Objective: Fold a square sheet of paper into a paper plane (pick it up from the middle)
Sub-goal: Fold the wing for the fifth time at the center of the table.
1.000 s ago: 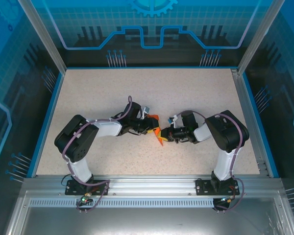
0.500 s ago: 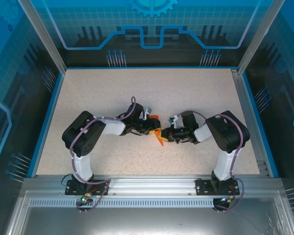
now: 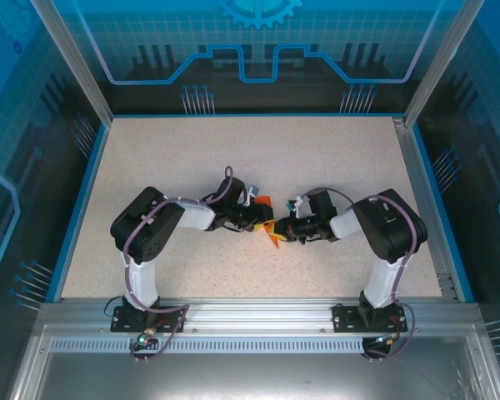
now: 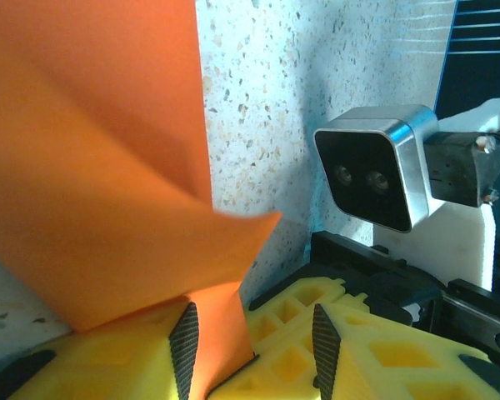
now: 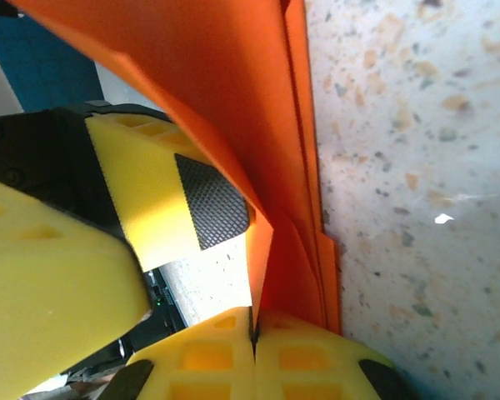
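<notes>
On the tabletop, your right pincer clamps the paper steady so your left pincer, jaws apart astride a flap, can crease.

The 2 arms are bolted side by side at the near edge of the table. The left gripper and the right gripper are set nose to nose near the table's middle. The sheet of paper is placed between them: 1 flap is set between the left fingers, and 1 edge is pinched between the right fingers.
</notes>
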You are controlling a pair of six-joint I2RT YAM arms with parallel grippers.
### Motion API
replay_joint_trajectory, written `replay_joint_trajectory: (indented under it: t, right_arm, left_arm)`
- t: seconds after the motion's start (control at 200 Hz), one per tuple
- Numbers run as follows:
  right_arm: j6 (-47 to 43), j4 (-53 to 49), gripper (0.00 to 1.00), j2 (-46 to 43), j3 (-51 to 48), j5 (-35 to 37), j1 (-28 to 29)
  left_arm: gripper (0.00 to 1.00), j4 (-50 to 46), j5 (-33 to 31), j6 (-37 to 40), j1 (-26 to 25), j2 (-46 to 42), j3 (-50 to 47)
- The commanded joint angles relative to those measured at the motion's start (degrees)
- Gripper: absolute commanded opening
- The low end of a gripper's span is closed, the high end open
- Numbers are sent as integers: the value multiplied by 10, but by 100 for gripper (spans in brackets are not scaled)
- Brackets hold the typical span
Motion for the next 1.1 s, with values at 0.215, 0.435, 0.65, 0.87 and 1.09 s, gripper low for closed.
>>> replay_joint_trajectory:
  t: [0.215, 0.435, 0.65, 0.87, 1.09]
  right_arm:
    - [-56, -206, 13, -37, 13, 68, 11]
    - [-80, -260, 14, -55, 33, 85, 20]
    - [-103, -320, 10, -50, 44, 143, 32]
    - [-110, -340, 14, -53, 58, 146, 41]
    - [-129, -377, 21, -90, 70, 163, 56]
  left_arm:
    - [44, -26, 6, 29, -3, 26, 9]
    - [44, -27, 11, 28, -3, 34, 17]
    - [44, -33, 8, 30, -3, 31, 16]
    - [44, -38, 10, 32, -3, 29, 17]
    - [44, -39, 12, 34, -3, 30, 18]
